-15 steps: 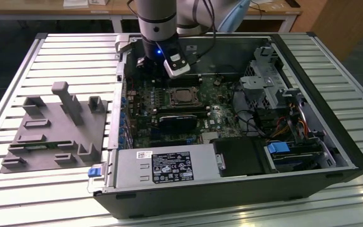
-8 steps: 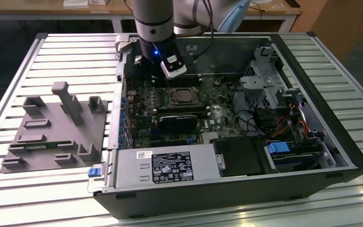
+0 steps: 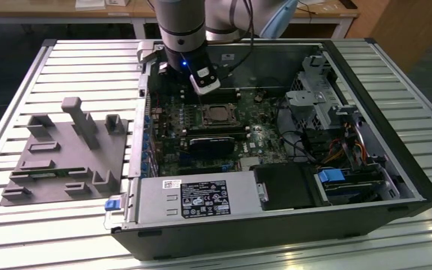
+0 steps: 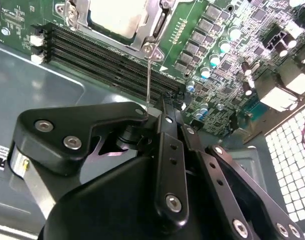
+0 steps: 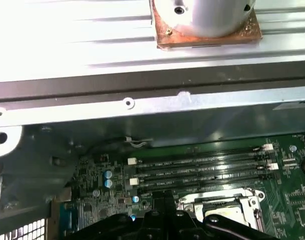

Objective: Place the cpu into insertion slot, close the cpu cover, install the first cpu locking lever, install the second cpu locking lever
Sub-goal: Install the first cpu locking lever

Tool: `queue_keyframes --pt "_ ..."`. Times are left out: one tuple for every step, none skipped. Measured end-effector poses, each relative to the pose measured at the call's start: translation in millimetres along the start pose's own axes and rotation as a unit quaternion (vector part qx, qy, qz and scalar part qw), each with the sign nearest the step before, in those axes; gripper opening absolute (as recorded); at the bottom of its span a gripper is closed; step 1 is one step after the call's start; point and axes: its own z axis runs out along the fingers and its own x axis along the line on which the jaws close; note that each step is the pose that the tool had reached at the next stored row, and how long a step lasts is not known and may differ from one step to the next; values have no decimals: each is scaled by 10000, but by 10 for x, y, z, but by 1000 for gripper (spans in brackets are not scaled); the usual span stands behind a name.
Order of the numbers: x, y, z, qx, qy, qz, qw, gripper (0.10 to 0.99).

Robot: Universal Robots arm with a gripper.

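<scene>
The cpu lies in the insertion slot on the green motherboard, and its pale metal top shows in the second wrist view. The silvery cpu cover lies down flat around the chip. A thin wire locking lever runs from the socket's corner to my fingertips. My gripper is shut, its tip against the lever's free end. In the exterior view my gripper hangs inside the case just behind the socket. My gripper also shows beside the socket in the first wrist view.
Long black memory slots run beside the socket. A black fan sits in front of it, and a power supply lies along the case front. Drive cage and cables fill the exterior view's right. A grey fixture block stands outside on the slatted table.
</scene>
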Motion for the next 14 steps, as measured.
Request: queue_keyframes --pt "-1 0 0 0 0 0 10000 102" --pt "-7 0 1 -1 1 -1 10000 102" --pt "-17 1 2 -1 0 -1 10000 102" --pt "-32 3 3 0 1 0 10000 102" --pt "-50 5 5 0 1 0 10000 102" --pt "-71 7 7 0 0 0 10000 102" --pt "-94 10 9 0 0 0 10000 102" --pt "-119 12 11 0 0 0 10000 102" --pt "-145 15 13 0 0 0 10000 102" --pt "-171 18 16 -1 0 0 10000 102" --pt "-199 21 18 0 0 1 10000 102" --pt "-226 23 21 0 0 1 10000 102" --pt "-256 27 24 -1 0 0 10000 102" --pt "-282 29 26 0 0 0 10000 102"
